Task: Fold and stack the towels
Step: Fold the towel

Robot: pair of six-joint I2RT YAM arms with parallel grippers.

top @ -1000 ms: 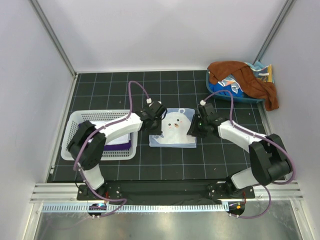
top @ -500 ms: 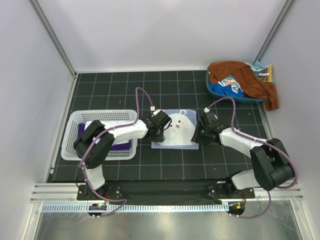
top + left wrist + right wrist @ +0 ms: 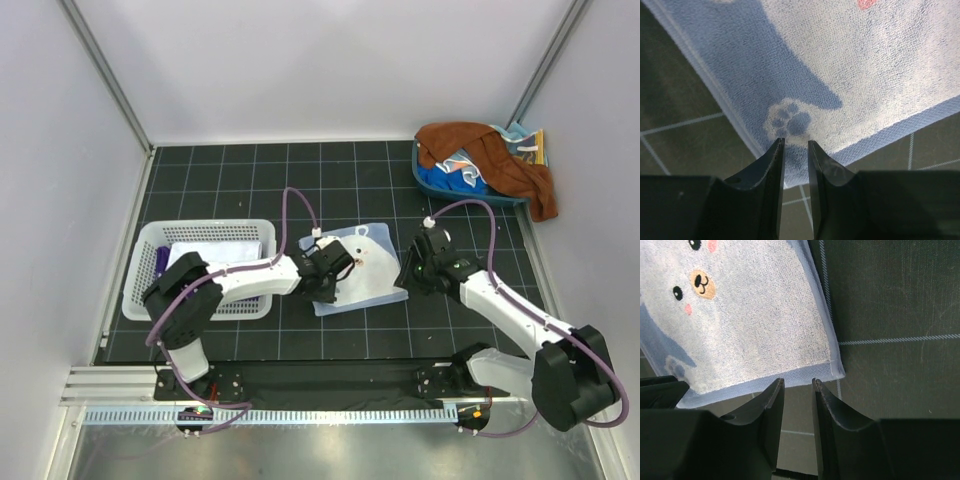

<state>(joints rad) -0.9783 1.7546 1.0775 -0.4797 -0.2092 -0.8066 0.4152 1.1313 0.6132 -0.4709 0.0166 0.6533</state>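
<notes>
A light blue towel with a white bear face (image 3: 365, 262) lies flat and slightly askew on the black gridded mat. My left gripper (image 3: 331, 290) hovers over its near left corner. In the left wrist view that gripper (image 3: 794, 142) is open by a narrow gap, its tips above the towel (image 3: 865, 75) just below a paw print (image 3: 788, 120), with nothing pinched. My right gripper (image 3: 406, 275) stands at the towel's near right corner. In the right wrist view it (image 3: 797, 381) is open, its tips just short of the towel's hem (image 3: 790, 376).
A white slotted basket (image 3: 140, 290) at the left holds a white towel (image 3: 215, 255) over a dark purple towel (image 3: 162, 260). A blue basin (image 3: 470, 197) at the back right carries a rust-brown towel (image 3: 500, 160) and other cloth. Grey walls close in both sides.
Both grippers have drawn back toward the near side, from the towel's flanks to its near corners. The bear towel now lies a little nearer and turned.
</notes>
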